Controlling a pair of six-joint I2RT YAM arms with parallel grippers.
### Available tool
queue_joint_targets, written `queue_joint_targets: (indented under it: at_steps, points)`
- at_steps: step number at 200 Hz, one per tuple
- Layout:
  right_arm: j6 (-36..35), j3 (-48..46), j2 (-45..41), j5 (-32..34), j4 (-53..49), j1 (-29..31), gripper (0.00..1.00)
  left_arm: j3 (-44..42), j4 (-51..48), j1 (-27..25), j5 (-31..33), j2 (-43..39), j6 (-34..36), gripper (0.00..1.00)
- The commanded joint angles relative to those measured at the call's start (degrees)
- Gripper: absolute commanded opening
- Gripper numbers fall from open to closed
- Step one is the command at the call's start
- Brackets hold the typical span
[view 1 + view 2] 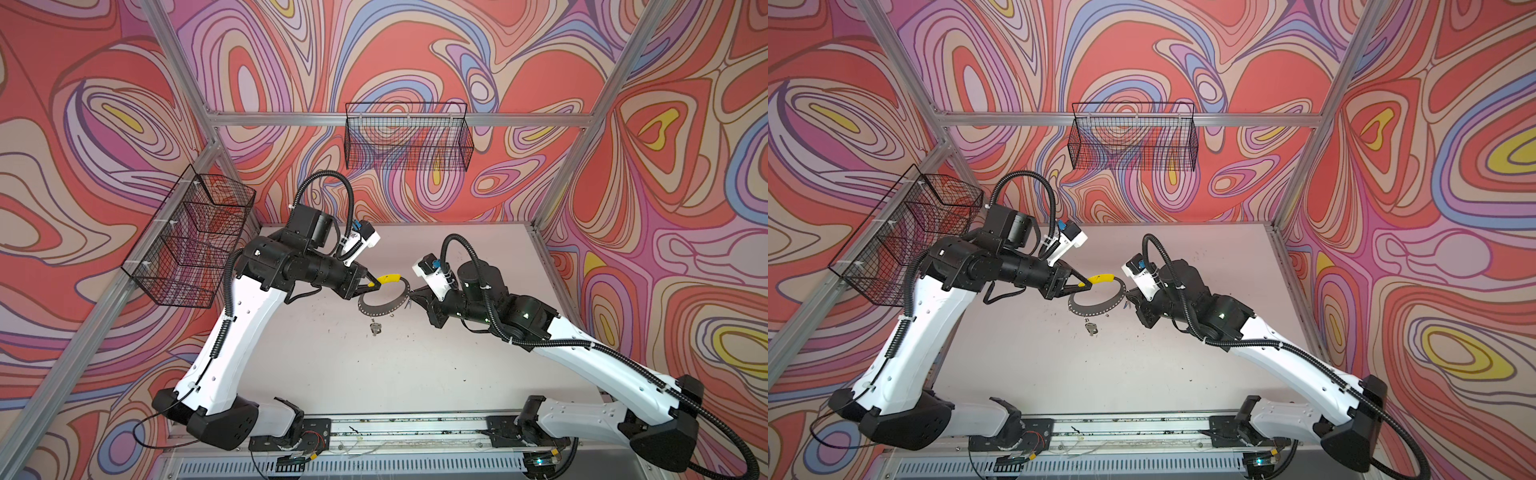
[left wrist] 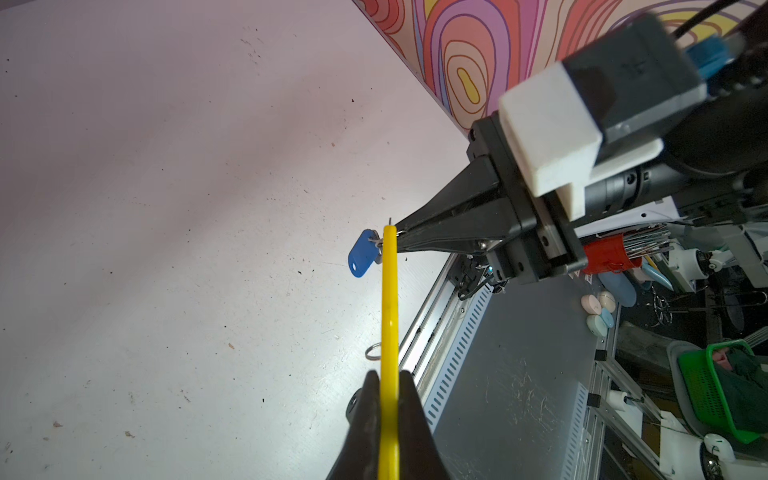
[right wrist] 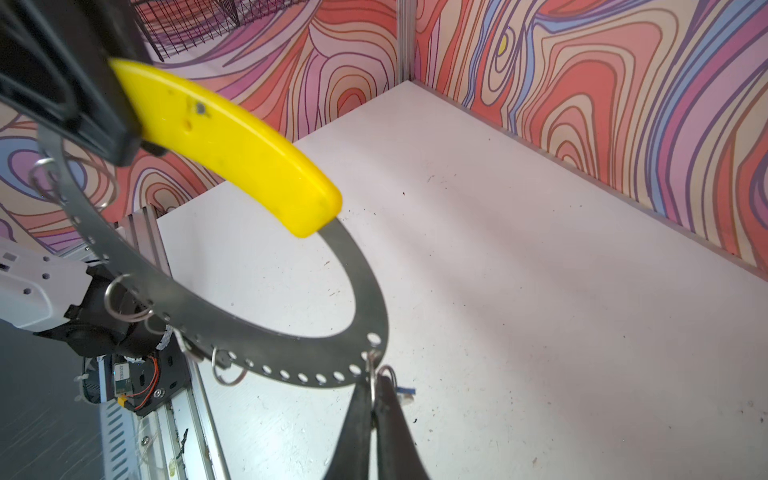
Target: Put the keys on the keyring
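The keyring (image 1: pixel 384 306) (image 1: pixel 1096 309) is a grey perforated hoop held above the table between both arms. My left gripper (image 2: pixel 390 380) (image 1: pixel 376 285) is shut on its yellow segment (image 2: pixel 390 299) (image 3: pixel 232 141). My right gripper (image 3: pixel 376 384) (image 1: pixel 411 297) is shut on a small wire ring (image 3: pixel 374 370) right at the hoop's (image 3: pixel 266 336) holed edge. A key with a blue tag (image 2: pixel 363 253) hangs from that ring beside the fingertips. Another key (image 1: pixel 376 328) (image 1: pixel 1091 327), small and dark, dangles below the hoop's near side.
Loose wire rings (image 3: pixel 226 376) hang from the hoop's holes. Two black wire baskets (image 1: pixel 191 241) (image 1: pixel 409 139) are fixed to the left and back walls. The pale table (image 1: pixel 374 374) lies under both arms, with a metal rail (image 1: pixel 407 428) along its front edge.
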State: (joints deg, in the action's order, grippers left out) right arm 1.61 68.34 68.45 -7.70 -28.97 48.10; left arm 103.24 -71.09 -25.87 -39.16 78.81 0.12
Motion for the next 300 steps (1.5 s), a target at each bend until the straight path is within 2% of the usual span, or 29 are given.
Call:
queue_joint_targets:
  at_steps: [1,18,55,77,101,111,120,168,194,223,233,251,278,300]
  points:
    - [4.37,3.37,1.94,-6.12,-1.92,0.51,0.00,-4.36,8.37,0.67,-1.40,-2.12,-4.57,0.03]
    - [7.06,4.11,3.36,-8.99,-3.94,0.51,0.00,-9.66,13.83,4.01,-4.26,-4.09,-9.21,0.07]
    - [12.71,7.60,7.20,-15.20,-7.45,0.42,0.00,-23.56,24.85,15.74,-17.23,-6.53,-19.04,0.21]
    - [15.39,8.91,10.29,-17.53,-8.90,0.42,0.00,-29.06,27.53,18.94,-20.45,-7.55,-20.04,0.23]
    - [18.59,8.83,12.41,-21.21,-7.51,0.34,0.00,-35.02,34.87,21.23,-26.39,-8.02,-25.11,0.25]
    - [19.13,9.13,13.44,-22.17,-7.91,0.24,0.00,-35.64,34.87,21.93,-28.06,-7.53,-25.02,0.41]
    - [19.47,9.42,14.40,-22.64,-8.64,0.04,0.00,-35.72,33.45,22.58,-28.40,-6.94,-23.83,0.45]
    - [20.80,11.89,17.95,-25.30,-11.64,-1.81,0.00,-33.74,22.38,22.97,-16.11,-3.53,-14.82,0.54]
    - [23.29,12.61,19.59,-26.72,-11.78,-3.62,0.00,-30.27,15.70,22.97,-3.57,-2.64,-10.95,0.53]
    - [28.99,12.70,22.31,-26.57,-12.47,-6.44,0.00,-30.29,15.73,21.94,-0.33,-6.16,-10.67,0.51]
    - [31.18,12.70,23.00,-26.36,-12.15,-7.15,0.00,-30.51,15.68,20.13,1.61,-7.41,-10.79,0.51]
    - [36.26,12.26,23.48,-26.37,-9.67,-8.16,0.00,-31.04,16.49,13.77,7.14,-9.99,-12.29,0.50]
    - [41.24,13.69,24.63,-25.37,-8.83,-8.46,0.00,-34.32,22.29,3.53,14.00,-15.79,-15.24,0.50]
    - [44.27,13.85,24.55,-25.60,-8.39,-8.89,0.00,-38.16,25.66,-1.98,19.34,-20.01,-14.98,0.49]
